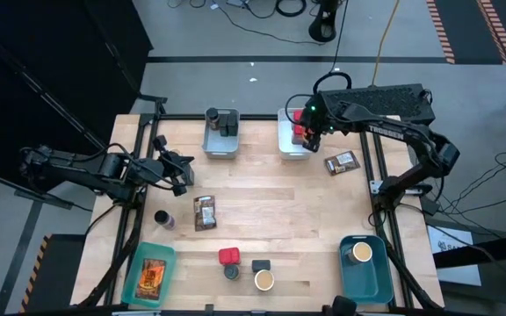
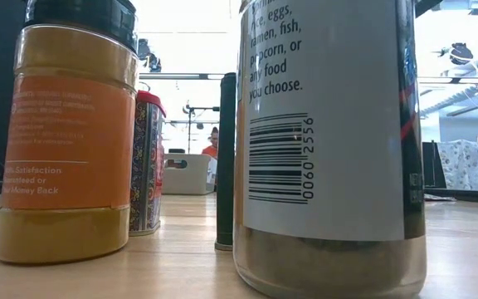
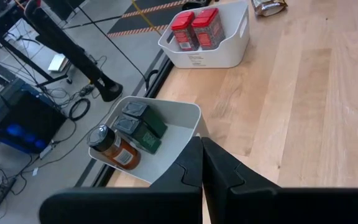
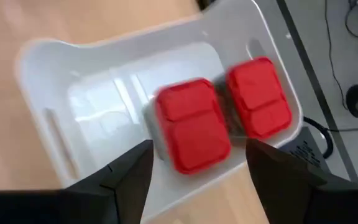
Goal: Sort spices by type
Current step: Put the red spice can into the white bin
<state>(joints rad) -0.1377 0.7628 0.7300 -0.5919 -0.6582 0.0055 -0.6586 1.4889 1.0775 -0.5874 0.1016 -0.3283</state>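
Observation:
Two red-lidded tins (image 4: 194, 124) (image 4: 260, 96) stand side by side in a white bin (image 1: 293, 140) at the table's far edge. My right gripper (image 4: 197, 152) hovers open above them, one finger showing on each side of the nearer tin, touching nothing. My left gripper (image 3: 202, 163) is shut and empty over the table's left side (image 1: 179, 168). Loose on the table are a brown packet (image 1: 205, 212), another packet (image 1: 342, 162), a dark jar (image 1: 163, 219), and near the front edge a red tin (image 1: 227, 256), a dark jar (image 1: 232, 272) and a tan-topped jar (image 1: 263, 280).
A grey bin (image 1: 220, 133) at the far edge holds dark jars and an orange-labelled jar (image 3: 114, 148). A teal bin (image 1: 150, 274) at the front left holds a packet. A blue bin (image 1: 363, 268) at the front right holds a tan-topped jar. The table's middle is bare wood.

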